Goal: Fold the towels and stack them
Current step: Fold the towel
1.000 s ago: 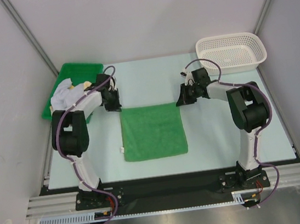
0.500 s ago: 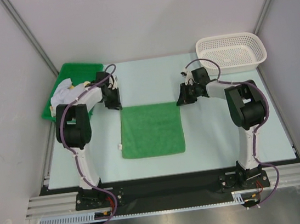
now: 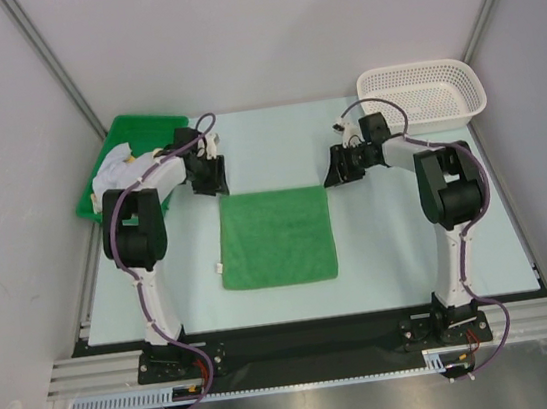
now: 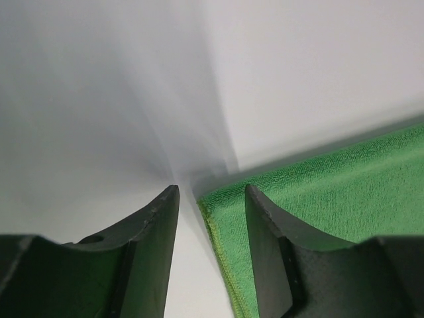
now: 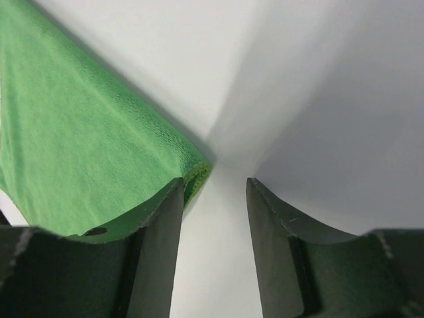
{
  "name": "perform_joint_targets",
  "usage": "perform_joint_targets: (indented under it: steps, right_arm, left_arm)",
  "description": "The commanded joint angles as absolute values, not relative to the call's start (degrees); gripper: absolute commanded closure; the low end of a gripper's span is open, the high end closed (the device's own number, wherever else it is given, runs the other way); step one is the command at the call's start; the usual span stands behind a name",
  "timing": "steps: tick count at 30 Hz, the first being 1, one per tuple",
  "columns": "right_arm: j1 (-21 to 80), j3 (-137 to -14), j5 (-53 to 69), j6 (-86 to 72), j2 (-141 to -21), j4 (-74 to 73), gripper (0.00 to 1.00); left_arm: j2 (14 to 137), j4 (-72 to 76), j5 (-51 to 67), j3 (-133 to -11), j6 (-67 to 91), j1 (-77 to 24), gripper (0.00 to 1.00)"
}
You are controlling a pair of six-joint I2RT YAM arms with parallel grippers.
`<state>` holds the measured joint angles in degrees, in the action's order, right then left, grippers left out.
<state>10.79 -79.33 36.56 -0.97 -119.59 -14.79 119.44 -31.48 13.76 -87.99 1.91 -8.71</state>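
**Left gripper [image 3: 211, 177] and right gripper [image 3: 337, 169] have opened and left the green towel [image 3: 276, 236]**

Both now hang just behind its far corners, with fingers spread and nothing between them. The green towel lies flat on the table [image 3: 400, 248], in the middle between the two arms. In the wrist views, one corner shows close beside each gripper.
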Motion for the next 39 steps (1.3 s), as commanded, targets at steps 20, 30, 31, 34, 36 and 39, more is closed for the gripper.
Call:
perform_joint_targets:
  steps: [20,30,31,34,36,39]
  right_arm:
    - [9.93,-95.62,51.24,12.73,-130.34,-31.54,0.54]
    - [9.67,-99.32,50.19,13.8,-132.98,-35.77,0.81]
    - [9.49,-99.66,50.19,13.62,-133.24,-35.77,0.86]
    - [9.49,-100.02,49.92,13.45,-133.51,-35.95,0.94]
    - [9.49,-100.11,49.83,13.36,-133.51,-36.03,0.97]
    - [9.49,-100.37,49.75,13.18,-133.68,-35.95,1.0]
  left_arm:
    - [124.1,-34.19,31.28,-91.85,-13.62,-7.38,0.49]
    - [124.72,-38.5,30.68,-93.34,-17.66,-7.29,0.49]
    - [124.46,-38.5,29.54,-93.17,-17.84,-7.21,0.49]
    - [124.1,-39.9,26.64,-93.25,-19.07,-7.12,0.5]
    - [123.84,-40.25,25.23,-93.25,-19.68,-6.86,0.49]
    - [123.75,-40.08,26.01,-92.99,-19.86,-6.16,0.52]
